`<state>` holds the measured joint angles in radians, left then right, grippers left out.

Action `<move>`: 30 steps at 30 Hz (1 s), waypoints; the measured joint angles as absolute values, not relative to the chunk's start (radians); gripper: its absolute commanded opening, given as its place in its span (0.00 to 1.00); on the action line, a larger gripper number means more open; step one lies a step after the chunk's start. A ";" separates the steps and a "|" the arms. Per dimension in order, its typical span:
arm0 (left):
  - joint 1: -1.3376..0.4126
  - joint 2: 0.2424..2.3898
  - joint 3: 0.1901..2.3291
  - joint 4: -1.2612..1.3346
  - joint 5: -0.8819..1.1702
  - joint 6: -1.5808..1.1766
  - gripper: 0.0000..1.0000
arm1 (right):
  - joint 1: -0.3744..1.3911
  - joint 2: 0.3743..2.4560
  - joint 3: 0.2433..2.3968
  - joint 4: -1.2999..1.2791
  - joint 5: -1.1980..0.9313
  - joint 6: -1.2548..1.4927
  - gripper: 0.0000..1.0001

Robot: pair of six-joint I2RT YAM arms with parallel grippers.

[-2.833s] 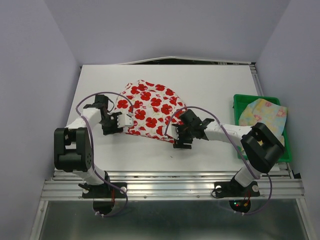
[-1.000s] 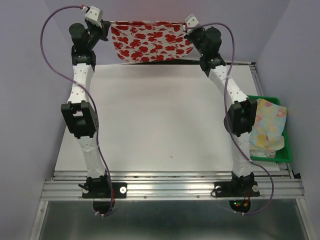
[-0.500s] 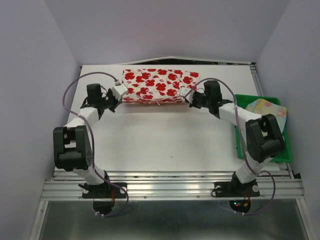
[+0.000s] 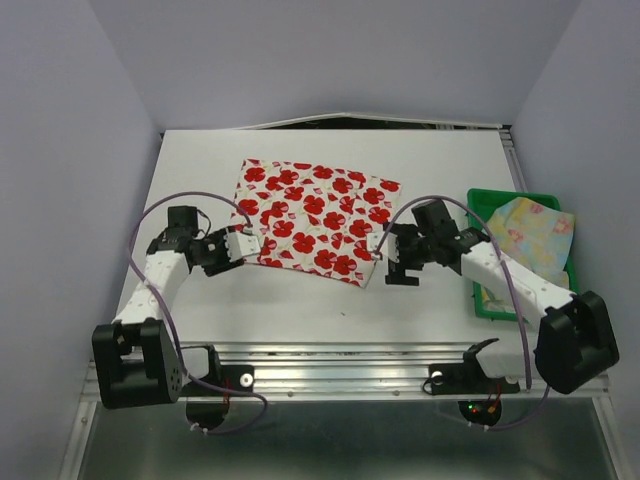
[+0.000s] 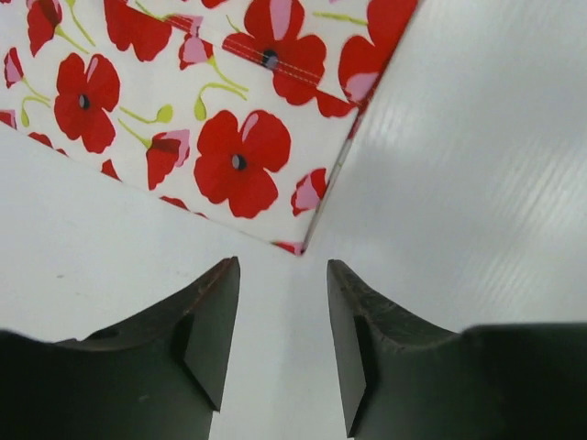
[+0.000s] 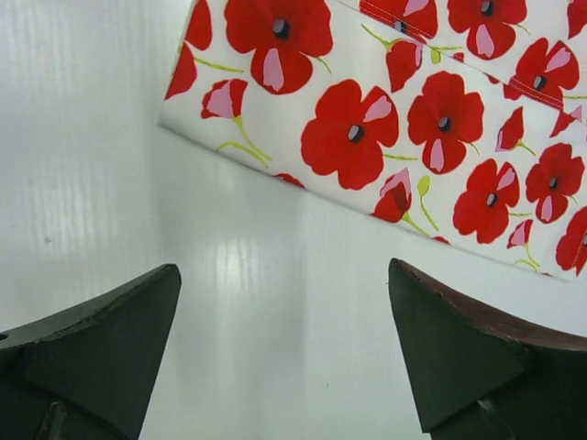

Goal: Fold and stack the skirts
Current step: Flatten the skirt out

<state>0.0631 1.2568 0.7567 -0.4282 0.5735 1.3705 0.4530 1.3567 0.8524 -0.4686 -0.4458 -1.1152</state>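
Note:
The white skirt with red flowers [image 4: 312,212] lies spread flat on the white table [image 4: 300,310]. It also shows in the left wrist view [image 5: 202,110] and the right wrist view [image 6: 413,101]. My left gripper [image 4: 250,246] is open and empty just off the skirt's near left corner; in its wrist view [image 5: 282,275] the corner lies just ahead of the fingers. My right gripper [image 4: 384,256] is open and empty just off the near right corner, its fingers [image 6: 110,330] wide apart over bare table. The pale yellow floral skirt [image 4: 528,232] lies crumpled in the green tray.
The green plastic tray [image 4: 490,203] stands at the table's right edge, beside my right arm. Grey walls enclose the table on the left, back and right. A metal rail [image 4: 340,372] runs along the near edge.
Both grippers held the red-flower skirt up at the back, brought it down onto the table, spread it flat and let go. Both now sit open by its near corners.

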 measured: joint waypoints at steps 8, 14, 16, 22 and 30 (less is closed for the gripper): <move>0.064 1.080 0.741 -0.591 0.495 1.436 0.62 | 0.456 1.219 0.905 -0.575 -0.410 -0.979 0.96; 0.063 1.238 0.891 -0.537 0.508 1.173 0.51 | 0.459 1.588 1.200 -0.552 -0.369 -0.756 0.88; 0.063 1.381 1.001 -0.492 0.512 1.022 0.47 | 0.455 1.744 1.330 -0.544 -0.358 -0.678 0.83; 0.063 1.688 1.197 -0.385 0.522 0.675 0.39 | 0.427 2.079 1.681 -0.533 -0.342 -0.526 0.66; 0.047 1.922 1.264 -0.356 0.482 0.421 0.34 | 0.366 2.216 1.713 -0.530 -0.311 -0.490 0.59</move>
<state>0.0467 1.9217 1.2636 -0.3565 0.4824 0.4210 0.3656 2.2162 1.7134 -0.5301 -0.3115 -0.4896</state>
